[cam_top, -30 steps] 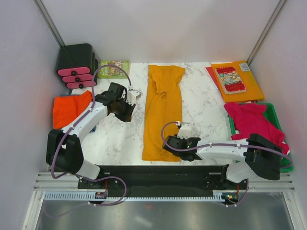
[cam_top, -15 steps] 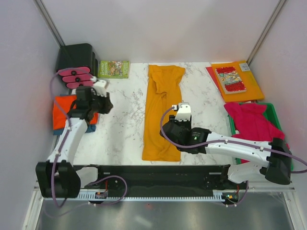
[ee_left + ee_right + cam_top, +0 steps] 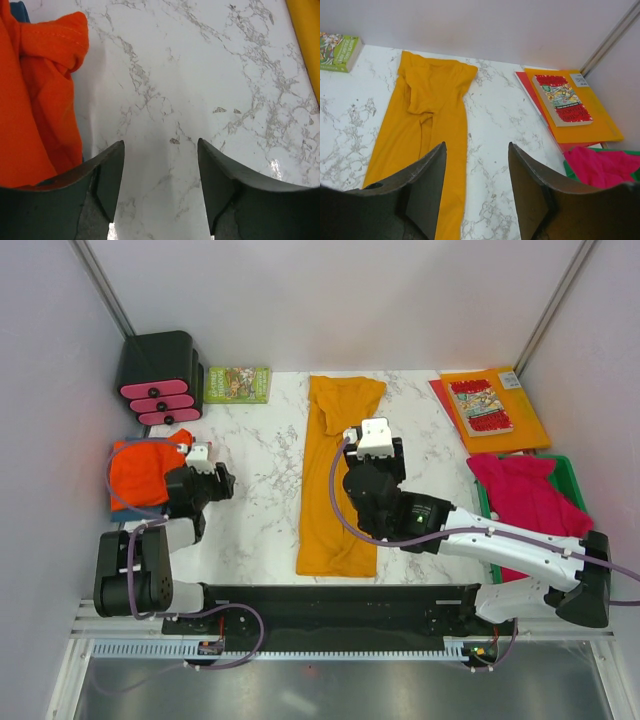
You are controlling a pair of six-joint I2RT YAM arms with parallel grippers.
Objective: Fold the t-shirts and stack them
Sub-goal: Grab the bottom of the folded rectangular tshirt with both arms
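Observation:
A golden-orange t-shirt (image 3: 335,475) lies folded into a long strip down the middle of the table; it also shows in the right wrist view (image 3: 427,120). A red-orange t-shirt (image 3: 140,470) lies bunched at the left edge, with a bit of blue cloth (image 3: 19,9) under it. Crimson-pink t-shirts (image 3: 525,490) fill the bin at the right. My left gripper (image 3: 226,483) is open and empty, low over bare marble (image 3: 160,147), just right of the red-orange t-shirt (image 3: 35,95). My right gripper (image 3: 374,443) is open and empty, raised above the golden-orange shirt's right edge (image 3: 476,147).
A black drawer unit with pink drawers (image 3: 158,365) stands at the far left, with a green book (image 3: 237,383) beside it. A stiff orange folder (image 3: 525,420) with a comic book (image 3: 480,405) lies at the far right. A green bin (image 3: 572,475) sits at the right edge.
My left arm has pulled back to the near left, beside the red-orange shirt. My right arm has risen and moved from the shirt's near end toward its middle.

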